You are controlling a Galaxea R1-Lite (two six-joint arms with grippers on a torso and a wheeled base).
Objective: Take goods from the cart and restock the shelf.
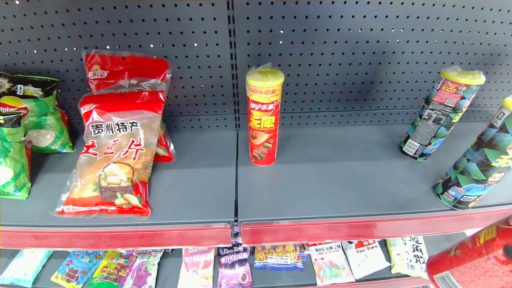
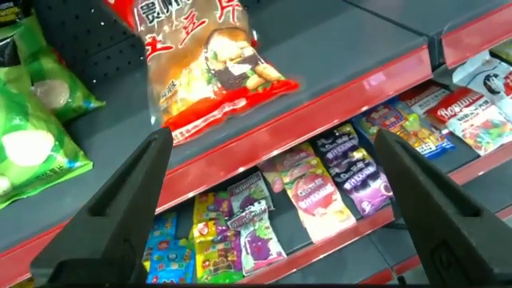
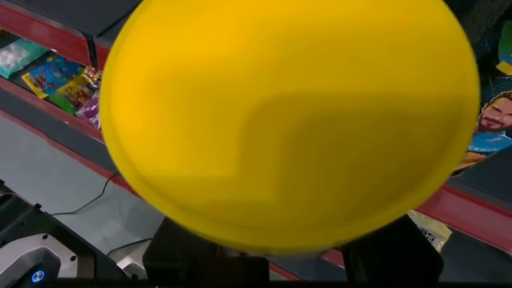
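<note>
A red chips can (image 1: 474, 258) with a yellow lid (image 3: 288, 120) pokes in at the head view's lower right, below the shelf's red front edge (image 1: 360, 228). My right gripper (image 3: 280, 268) is shut on it, and the lid hides most of the fingers. On the grey shelf (image 1: 340, 172) a matching red can (image 1: 264, 120) stands upright near the middle. My left gripper (image 2: 268, 148) hangs open and holds nothing, in front of the shelf's left part near the red snack bag (image 2: 208, 64).
Two green-and-black cans (image 1: 440, 114) (image 1: 476, 168) lean at the shelf's right end. Red snack bags (image 1: 114, 156) and green chip bags (image 1: 24, 128) take up the left. Bare shelf lies on either side of the upright red can. Candy packs (image 1: 240, 264) line the lower shelf.
</note>
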